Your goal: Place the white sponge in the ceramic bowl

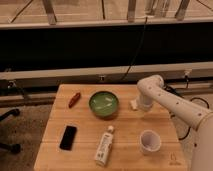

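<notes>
Just right of the bowl: sponge and claw side by side

Low over the wooden surface [125,127], the claw [142,106] sits at the end of the white arm [172,102], which reaches in from the right edge. Whether it is wide, narrow or gripping cannot be told, as the arm's bulk covers it. The white sponge [133,104] lies on the surface at the claw's left side, touching it or very nearly so, and partly hidden behind it. The green bowl [104,115] stands just left of the sponge, apart from it, with the sponge outside its rim. Nearer the front edge stand a white cup [149,141] and a lying bottle [104,146]. A dark phone [68,137] and a small red thing [74,99] lie to the left.
</notes>
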`<state>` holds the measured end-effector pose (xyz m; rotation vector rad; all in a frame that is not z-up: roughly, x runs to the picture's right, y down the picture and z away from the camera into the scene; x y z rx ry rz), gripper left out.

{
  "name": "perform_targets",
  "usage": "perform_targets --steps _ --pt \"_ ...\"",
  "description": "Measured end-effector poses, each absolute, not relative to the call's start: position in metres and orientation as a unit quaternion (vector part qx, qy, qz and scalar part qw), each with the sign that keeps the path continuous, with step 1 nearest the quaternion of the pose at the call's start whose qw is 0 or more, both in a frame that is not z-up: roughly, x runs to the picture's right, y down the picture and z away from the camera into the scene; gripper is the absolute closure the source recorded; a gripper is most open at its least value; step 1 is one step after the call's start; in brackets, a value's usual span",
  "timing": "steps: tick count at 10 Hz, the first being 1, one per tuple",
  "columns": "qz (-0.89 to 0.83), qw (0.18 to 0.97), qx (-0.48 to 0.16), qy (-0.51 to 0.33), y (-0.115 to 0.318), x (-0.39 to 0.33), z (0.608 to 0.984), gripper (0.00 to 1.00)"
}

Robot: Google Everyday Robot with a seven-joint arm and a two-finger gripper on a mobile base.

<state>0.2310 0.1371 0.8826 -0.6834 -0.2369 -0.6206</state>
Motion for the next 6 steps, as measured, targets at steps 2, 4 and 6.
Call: perform_targets --steps 2,4,6 --pt "-0.287 0.894 -0.324 -0.116 0.103 0.229 0.886 0.24" --pt "-0.273 0.901 -0.318 -0.115 0.074 0.228 0.884 0.20" --pt "-0.263 0.906 -0.312 -0.112 0.060 0.220 0.898 0.20"
